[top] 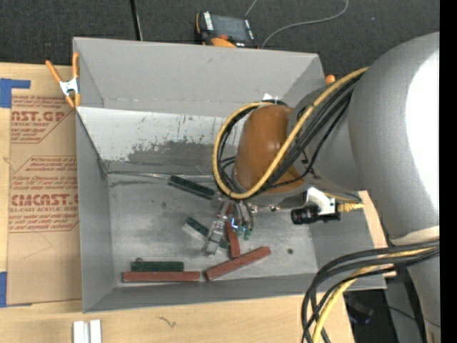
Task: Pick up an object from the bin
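Camera view puts my gripper (230, 227) low over the middle of the bin (143, 131) floor. It is right above a short red-brown stick (233, 243), with a small dark green piece (195, 227) just to the left. I cannot tell whether the gripper is open or closed. I judge this the grasp step; next calls for a firm close on that stick, then a straight lift.

Lying along the front wall of the bin (91, 213): a front bar (161, 277), with a second bar (156, 266) just behind it; angling to their right, a third bar (238, 262); sitting behind that, a stub (234, 246); resting farther back, a rear stick (191, 186).
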You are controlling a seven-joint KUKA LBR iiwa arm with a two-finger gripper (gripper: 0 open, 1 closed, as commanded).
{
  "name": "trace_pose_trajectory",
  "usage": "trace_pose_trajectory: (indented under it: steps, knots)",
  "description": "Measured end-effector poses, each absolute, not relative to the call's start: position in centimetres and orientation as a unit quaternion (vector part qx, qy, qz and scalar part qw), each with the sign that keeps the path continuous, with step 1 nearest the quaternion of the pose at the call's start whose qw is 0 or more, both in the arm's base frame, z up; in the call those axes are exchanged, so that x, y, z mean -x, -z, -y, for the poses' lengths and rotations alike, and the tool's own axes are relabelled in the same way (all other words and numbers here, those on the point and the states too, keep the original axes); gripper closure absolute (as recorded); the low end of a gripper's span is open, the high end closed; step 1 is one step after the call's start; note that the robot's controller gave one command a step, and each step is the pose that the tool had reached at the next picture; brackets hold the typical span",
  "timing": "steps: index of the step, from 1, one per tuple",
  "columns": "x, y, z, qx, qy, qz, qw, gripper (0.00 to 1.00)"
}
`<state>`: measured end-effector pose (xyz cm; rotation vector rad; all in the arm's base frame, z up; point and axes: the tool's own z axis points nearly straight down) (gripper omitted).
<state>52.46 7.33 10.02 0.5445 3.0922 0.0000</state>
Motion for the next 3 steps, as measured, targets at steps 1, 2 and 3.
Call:
trace_pose_trajectory:
  steps: [1,2,3]
  knots:
    - [-50.8,-12.1,-8.4,-0.169,0.0,-0.986,0.0,0.0]
    - [-51.8,-6.8,-9.0,-0.272,0.0,-0.962,-0.002,0.0]
    - [-51.8,-6.8,-9.0,-0.272,0.0,-0.962,0.0,0.0]
